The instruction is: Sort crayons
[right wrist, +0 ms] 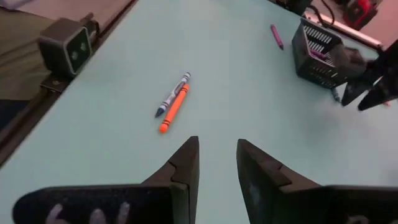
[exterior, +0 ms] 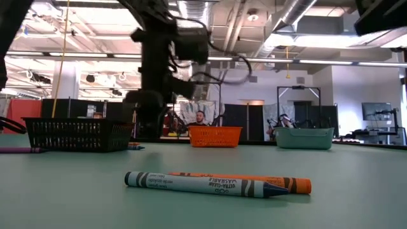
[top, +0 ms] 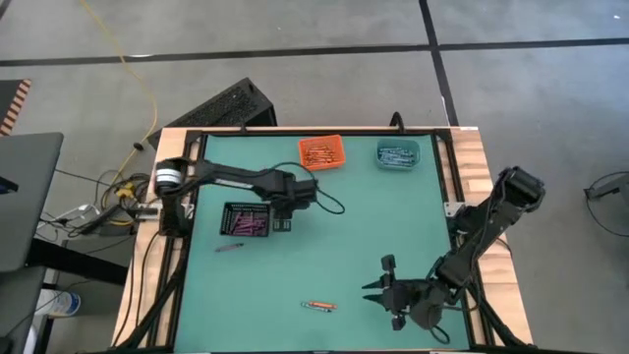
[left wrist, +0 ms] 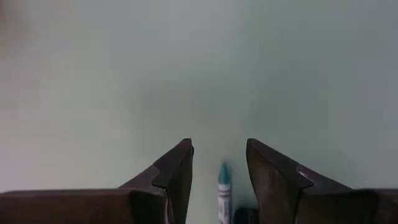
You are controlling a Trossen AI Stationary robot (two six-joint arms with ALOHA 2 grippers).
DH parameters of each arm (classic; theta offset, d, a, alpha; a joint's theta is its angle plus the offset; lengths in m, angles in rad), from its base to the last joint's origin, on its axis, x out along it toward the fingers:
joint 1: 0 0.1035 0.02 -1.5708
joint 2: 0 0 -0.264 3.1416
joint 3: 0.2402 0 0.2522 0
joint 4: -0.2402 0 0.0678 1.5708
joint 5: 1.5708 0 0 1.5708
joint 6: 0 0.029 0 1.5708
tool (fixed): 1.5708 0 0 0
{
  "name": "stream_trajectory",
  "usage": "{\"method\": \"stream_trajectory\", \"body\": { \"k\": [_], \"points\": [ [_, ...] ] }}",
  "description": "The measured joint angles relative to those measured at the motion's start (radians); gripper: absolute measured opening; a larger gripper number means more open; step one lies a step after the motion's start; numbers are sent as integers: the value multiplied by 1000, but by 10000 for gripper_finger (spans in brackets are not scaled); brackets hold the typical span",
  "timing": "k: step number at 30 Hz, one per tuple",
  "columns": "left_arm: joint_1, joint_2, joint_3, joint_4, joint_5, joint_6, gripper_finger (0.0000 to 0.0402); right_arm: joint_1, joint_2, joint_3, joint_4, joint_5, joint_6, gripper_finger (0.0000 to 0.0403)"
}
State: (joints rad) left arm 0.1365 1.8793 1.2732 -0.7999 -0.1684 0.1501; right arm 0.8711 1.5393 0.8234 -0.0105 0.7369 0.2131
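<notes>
The green table (top: 295, 275) carries orange (top: 321, 152), teal (top: 397, 154) and black bins (top: 245, 219), plus loose crayons (top: 318, 306).

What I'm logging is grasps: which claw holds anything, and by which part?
Nothing is held. The left claw stands open around a blue crayon, not gripping it; the right claw is open and empty.

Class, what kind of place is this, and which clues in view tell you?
Probably a robotics lab or workshop: exposed ceiling ducts, loose cables on the concrete floor, and a green-topped table rigged with robot arms.

The blue crayon (exterior: 197, 184) wrapper's print appears upside down, reading "ULTRA-CLEAN WASHABLE".
</notes>
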Motion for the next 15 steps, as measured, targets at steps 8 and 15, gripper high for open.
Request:
{"method": "stream_trajectory", "body": {
  "k": [8,15],
  "points": [
    [-1,114,92,-173,2,-4,141,-3,20,0,-7,7,7,107],
    [-1,117,92,-238,-56,-20,141,-3,20,1,-5,7,0,107]
  ]
}}
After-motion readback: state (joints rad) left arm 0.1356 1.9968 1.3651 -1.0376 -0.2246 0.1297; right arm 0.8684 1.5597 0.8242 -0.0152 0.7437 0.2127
